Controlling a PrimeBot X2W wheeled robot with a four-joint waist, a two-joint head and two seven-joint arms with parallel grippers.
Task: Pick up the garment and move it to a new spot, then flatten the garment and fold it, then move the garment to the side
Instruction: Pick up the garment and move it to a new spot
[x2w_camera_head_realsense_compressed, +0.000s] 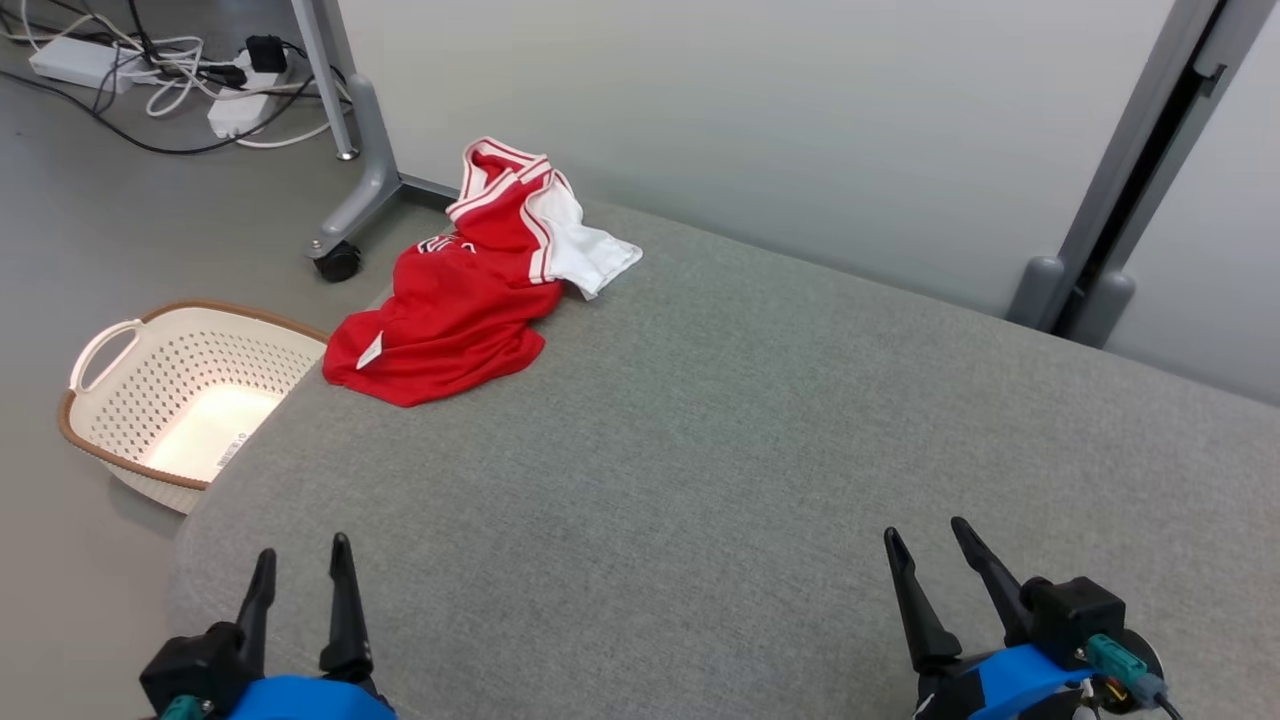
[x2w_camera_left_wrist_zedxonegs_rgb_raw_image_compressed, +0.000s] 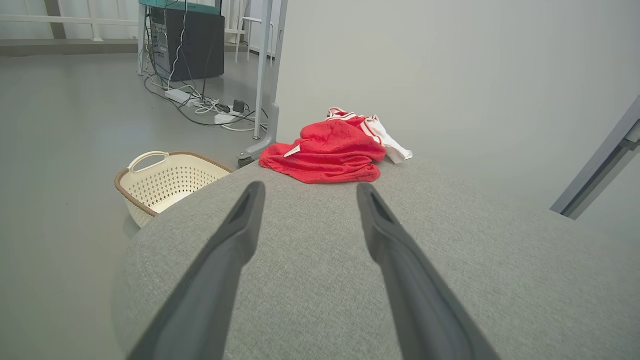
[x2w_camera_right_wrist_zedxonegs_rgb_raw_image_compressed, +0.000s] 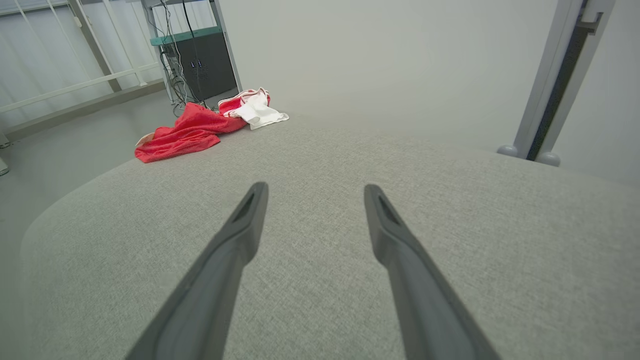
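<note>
I have left gripper (x2w_camera_head_realsense_compressed: 303, 548) and right gripper (x2w_camera_head_realsense_compressed: 925, 528) pointing forward over the grey padded surface (x2w_camera_head_realsense_compressed: 700, 450), fingers spread, empty. The red garment (x2w_camera_head_realsense_compressed: 450, 300) has lettering, but it's creased and unreadable.

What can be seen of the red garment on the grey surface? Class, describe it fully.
The garment is a red sports shirt with a white sleeve and red-and-white striped trim. Its fabric looks thin and finely meshed. It lies crumpled and unfolded at the far left corner of the grey padded surface, its hem reaching the left edge. A small white tag shows near the hem. Only the surface touches it.
</note>
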